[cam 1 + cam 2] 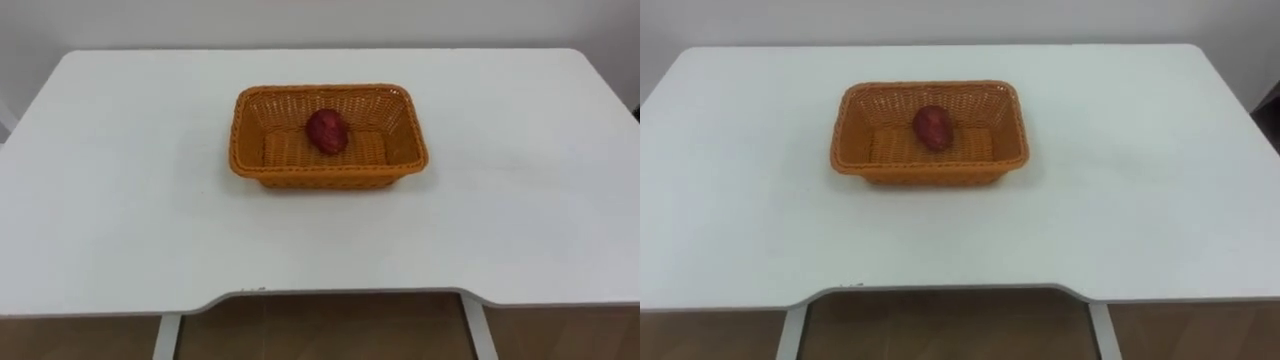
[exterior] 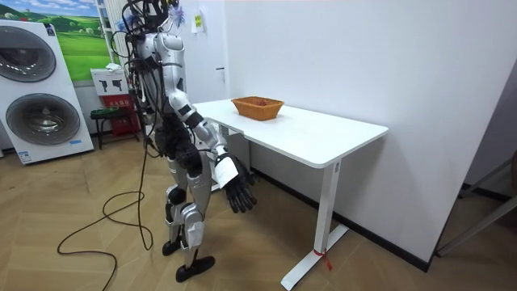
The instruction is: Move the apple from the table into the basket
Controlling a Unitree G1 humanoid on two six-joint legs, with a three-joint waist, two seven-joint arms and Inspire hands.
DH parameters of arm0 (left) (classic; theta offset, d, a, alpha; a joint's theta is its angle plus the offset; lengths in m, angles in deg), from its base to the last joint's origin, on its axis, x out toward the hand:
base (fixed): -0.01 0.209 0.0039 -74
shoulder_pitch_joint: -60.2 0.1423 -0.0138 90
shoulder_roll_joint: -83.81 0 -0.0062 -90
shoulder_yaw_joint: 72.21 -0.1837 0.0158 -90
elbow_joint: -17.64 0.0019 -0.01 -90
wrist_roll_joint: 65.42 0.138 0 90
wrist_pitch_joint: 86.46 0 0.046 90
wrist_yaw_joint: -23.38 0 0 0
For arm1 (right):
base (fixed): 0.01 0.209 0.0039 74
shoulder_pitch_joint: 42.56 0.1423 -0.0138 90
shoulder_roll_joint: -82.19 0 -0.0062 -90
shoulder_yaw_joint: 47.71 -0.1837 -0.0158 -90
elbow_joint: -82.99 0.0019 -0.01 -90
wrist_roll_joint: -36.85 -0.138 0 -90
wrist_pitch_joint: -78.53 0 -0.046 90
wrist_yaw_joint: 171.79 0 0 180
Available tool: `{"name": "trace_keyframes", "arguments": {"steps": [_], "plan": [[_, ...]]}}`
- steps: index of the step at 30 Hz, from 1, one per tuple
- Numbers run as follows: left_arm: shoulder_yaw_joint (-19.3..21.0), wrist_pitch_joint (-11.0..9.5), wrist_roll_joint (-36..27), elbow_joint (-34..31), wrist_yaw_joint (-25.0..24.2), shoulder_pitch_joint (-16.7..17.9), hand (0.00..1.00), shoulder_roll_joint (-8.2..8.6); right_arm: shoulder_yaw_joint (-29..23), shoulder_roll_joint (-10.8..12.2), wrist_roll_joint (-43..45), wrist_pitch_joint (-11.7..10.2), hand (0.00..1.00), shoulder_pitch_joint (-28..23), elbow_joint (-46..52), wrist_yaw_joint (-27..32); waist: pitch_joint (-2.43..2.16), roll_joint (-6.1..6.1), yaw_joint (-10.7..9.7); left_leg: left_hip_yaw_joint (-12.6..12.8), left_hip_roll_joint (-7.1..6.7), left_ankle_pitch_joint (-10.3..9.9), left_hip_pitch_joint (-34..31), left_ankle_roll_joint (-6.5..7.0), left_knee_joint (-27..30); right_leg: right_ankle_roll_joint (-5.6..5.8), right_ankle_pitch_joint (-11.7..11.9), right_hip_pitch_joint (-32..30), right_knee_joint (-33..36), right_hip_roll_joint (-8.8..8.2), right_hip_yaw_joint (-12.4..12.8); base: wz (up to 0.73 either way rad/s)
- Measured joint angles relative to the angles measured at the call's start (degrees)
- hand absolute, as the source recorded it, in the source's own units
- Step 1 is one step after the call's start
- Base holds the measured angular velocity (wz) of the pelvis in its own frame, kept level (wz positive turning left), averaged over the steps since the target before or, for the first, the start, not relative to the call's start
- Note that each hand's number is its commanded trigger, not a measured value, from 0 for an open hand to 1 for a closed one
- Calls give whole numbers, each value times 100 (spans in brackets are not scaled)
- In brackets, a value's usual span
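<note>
One hand counts here: the right hand (image 2: 241, 194) hangs low by the robot's thigh, fingers apart and slack, holding nothing. The apple (image 1: 327, 131) sits well ahead of that hand and above it, inside the basket (image 1: 330, 178), nearer the far wall than the near one.

As things lie, I cannot tell whether the apple is waiting to be lifted out or has already been set down. If the pick is due:
- The hand should rise past the table's edge first, then travel forward over the near rim.
- It should come down on the apple from above, thumb on one side and fingers on the other, and close round the widest part.
- The lift should go straight up until clear of the rim before any move sideways.

The basket looks light, so a finger catching the weave would likely drag or tip it. The apple is round and may roll from a glancing touch.

The table (image 1: 120, 200) is white and smooth, with bare top on both sides of the basket and a shallow cut-out in its near edge. The robot stands upright facing it. In the room view, washers (image 2: 36, 97) stand far off to the left, wood floor (image 2: 97, 242) lies below the hand, and a plain wall (image 2: 363, 65) runs beyond the table.
</note>
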Motion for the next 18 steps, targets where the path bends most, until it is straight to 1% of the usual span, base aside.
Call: {"name": "trace_keyframes", "arguments": {"steps": [1,3,5,6,7,8,10,11,13,15,16,17,18], "plan": [[-1,0,3,1,-17,-2,0,1,161,8,-1,18,0,6,-140,-235,-2,0,24,20,6,0,14,0,2,0,0,-5,1,5,22,-9],[42,-10,7,0,-89,-8,0,2,301,7,10,20,0,4,-354,-582,4,24,107,44,11,0,43,0,-21,-1,0,-9,-7,14,71,-10],[70,-13,-7,6,-106,4,0,1,438,1,186,27,0,8,-684,-944,4,32,116,49,10,0,69,-1,-35,0,0,16,-12,12,53,2],[68,-21,-12,7,-107,13,0,11,552,1,212,44,0,18,-849,-1182,-5,46,128,40,9,0,71,-1,-35,0,0,25,-12,11,17,5],[69,-26,-47,14,-109,18,0,24,619,5,216,87,0,33,-1017,-1429,-8,51,127,33,9,0,71,-1,-44,0,0,26,-14,9,-4,5],[68,-27,-66,18,-112,18,0,32,635,6,216,101,0,73,-1119,-1547,-10,57,133,30,9,0,72,-1,-47,0,0,26,-14,9,-7,0],[71,-34,-86,23,-135,-6,0,46,861,6,227,185,0,62,-1364,-2030,-14,90,148,39,13,0,111,-1,-72,0,0,45,-10,12,11,-2],[76,-36,-86,30,-148,10,0,50,909,6,247,223,0,70,-1401,-2169,-15,95,157,40,13,0,115,-1,-72,0,0,49,-10,13,13,0],[119,-54,-82,126,-216,-46,0,71,1016,10,429,292,0,105,-1644,-2646,-3,129,163,32,9,0,114,-1,-58,-1,0,52,-8,11,15,0],[122,-53,-82,222,-230,-69,0,94,1055,19,538,356,0,104,-1709,-2900,-2,130,156,27,6,0,108,-1,-37,0,0,63,-8,8,7,0],[119,-50,-81,263,-234,-71,0,108,1080,25,668,390,0,105,-1778,-3033,13,149,147,24,7,-1,107,-1,-23,-1,1,72,-9,9,-1,3],[112,-48,-83,269,-234,-68,0,115,1147,24,694,402,0,95,-1808,-3083,12,148,152,20,9,-1,107,-1,-17,-1,0,74,-8,9,-10,0],[67,-46,-81,299,-230,-63,0,119,1346,23,747,463,0,76,-1824,-3156,16,155,168,21,14,-3,107,-3,-12,-1,1,75,-5,14,-9,0]]}}
